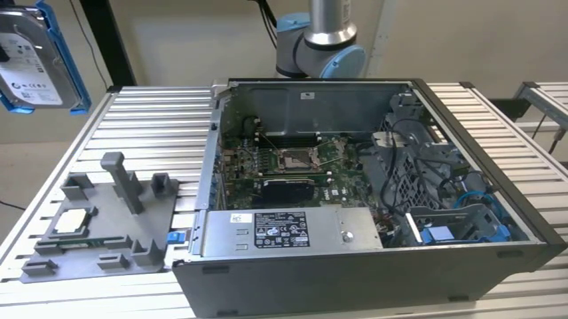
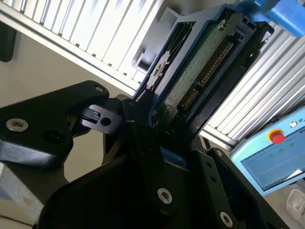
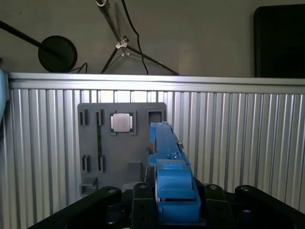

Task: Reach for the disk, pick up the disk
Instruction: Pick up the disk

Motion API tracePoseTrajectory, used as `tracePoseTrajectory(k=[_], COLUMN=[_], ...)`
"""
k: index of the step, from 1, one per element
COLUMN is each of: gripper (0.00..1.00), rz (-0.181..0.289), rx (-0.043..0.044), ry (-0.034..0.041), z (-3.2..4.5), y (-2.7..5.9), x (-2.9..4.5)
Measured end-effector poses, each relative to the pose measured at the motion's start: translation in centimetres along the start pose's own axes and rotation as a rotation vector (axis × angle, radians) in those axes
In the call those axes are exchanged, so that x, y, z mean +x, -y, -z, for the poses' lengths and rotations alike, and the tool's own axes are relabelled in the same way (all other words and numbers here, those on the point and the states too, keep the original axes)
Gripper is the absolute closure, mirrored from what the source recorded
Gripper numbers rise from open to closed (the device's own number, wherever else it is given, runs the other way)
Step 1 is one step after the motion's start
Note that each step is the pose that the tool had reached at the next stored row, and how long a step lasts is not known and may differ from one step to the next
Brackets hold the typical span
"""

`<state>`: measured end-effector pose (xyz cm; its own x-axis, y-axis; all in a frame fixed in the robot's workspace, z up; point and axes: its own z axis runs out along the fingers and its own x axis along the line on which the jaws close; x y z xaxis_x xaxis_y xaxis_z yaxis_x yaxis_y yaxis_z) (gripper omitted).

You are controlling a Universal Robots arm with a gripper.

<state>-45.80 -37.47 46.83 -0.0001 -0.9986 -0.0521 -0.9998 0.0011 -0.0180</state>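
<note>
The disk (image 1: 36, 60) hangs in the air at the exterior view's upper left, above the table's far corner, with its white label facing the camera and blue rails on its sides. In the second wrist view its green circuit board (image 2: 202, 71) faces the camera, and my gripper (image 2: 152, 112) is shut on the disk's near end, black fingers (image 2: 143, 138) pressed against the blue rail. The first wrist view has the disk (image 3: 167, 152) edge-on, rising out of my gripper (image 3: 169, 202) above the table.
A grey fixture tray (image 1: 106, 232) carrying a square silver chip (image 1: 76, 221) lies on the ribbed aluminium table (image 1: 159, 126). The open computer case (image 1: 355, 199) takes up the table's middle and right. The arm's base (image 1: 320, 50) stands behind it.
</note>
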Motion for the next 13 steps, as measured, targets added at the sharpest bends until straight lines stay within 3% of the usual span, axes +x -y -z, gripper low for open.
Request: tracePoseTrajectory(k=[5, 8, 11, 13], gripper=[1.00, 1.00, 1.00, 1.00], rz=[0.000, 0.001, 0.003, 0.003], rx=[0.0021, 0.0243, 0.0577, 0.0623], ry=[0.0002, 0.0015, 0.0024, 0.0024], z=[0.05, 0.12, 0.13, 0.45], y=[0.00, 0.00, 0.00, 0.03], x=[0.00, -0.01, -0.01, -0.02])
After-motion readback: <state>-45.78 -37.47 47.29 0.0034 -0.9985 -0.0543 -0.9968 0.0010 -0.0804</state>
